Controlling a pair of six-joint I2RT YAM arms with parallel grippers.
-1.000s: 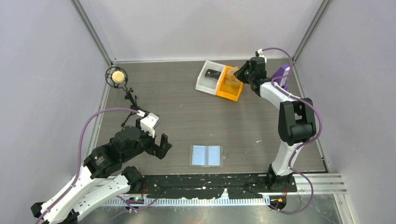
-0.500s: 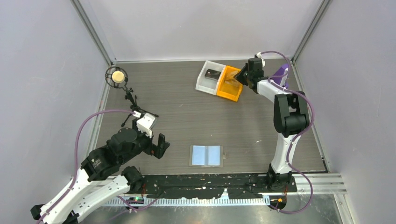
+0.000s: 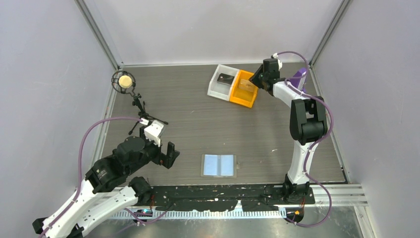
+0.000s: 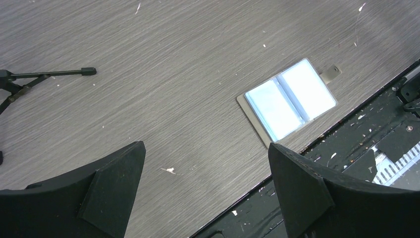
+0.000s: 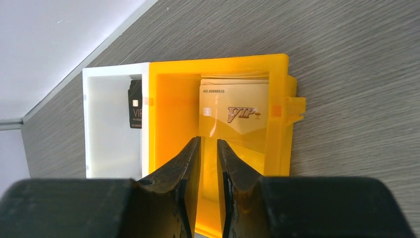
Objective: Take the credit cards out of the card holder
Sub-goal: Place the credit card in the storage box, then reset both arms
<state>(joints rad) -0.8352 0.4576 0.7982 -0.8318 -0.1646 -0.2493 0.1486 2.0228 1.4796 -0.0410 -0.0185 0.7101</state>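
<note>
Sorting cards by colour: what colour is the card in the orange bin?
Gold card, clearest in the right wrist view.

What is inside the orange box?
A gold VIP card lies in the orange box, with more card edges peeking beyond it. Anything underneath is covered, and the right pincer hides the near end.

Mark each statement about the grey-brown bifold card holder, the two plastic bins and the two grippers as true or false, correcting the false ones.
1. The grey-brown bifold card holder lies open on the grey wood-grain table, light blue panels up. True.
2. A gold card lies in the orange plastic bin, a black card in the white plastic bin. True.
3. The right gripper hangs over the card holder. False: it is over the orange bin, far from the holder.
4. The left gripper is shut on the card holder. False: its jaws stand wide open, apart from the holder.
</note>
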